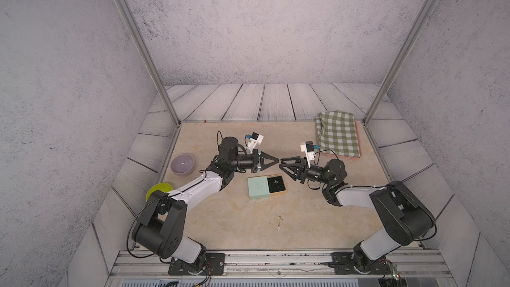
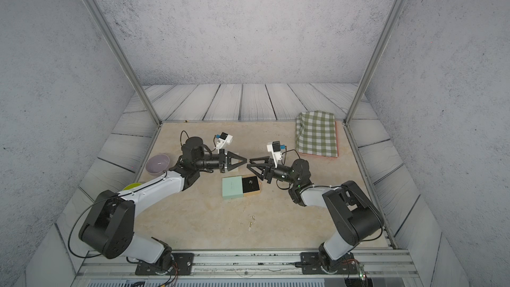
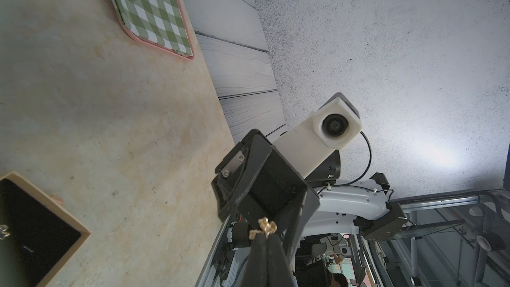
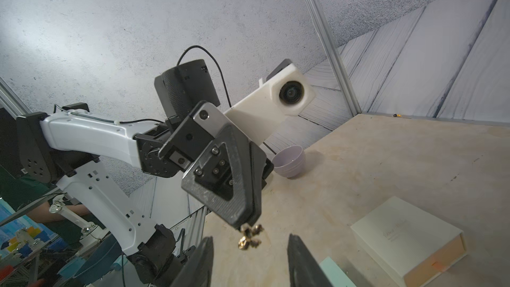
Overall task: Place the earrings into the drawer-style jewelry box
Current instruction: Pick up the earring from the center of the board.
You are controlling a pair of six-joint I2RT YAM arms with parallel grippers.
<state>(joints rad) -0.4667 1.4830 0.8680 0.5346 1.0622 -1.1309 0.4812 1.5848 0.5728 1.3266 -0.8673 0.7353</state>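
The left pincer (image 3: 265, 241) is pinched shut on a tiny, featherweight, slippery gold earring (image 3: 263, 225) dangling off its tips, between the parted fingers of the empty right pincer (image 4: 248, 240); I'd nip the stiff lower cluster, gently.

Soft even light; faint shadows; edges distorted.

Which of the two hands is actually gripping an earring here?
The left hand: it is pinched shut on a gold earring at its tip. The right hand is open, fingers either side, not touching it.
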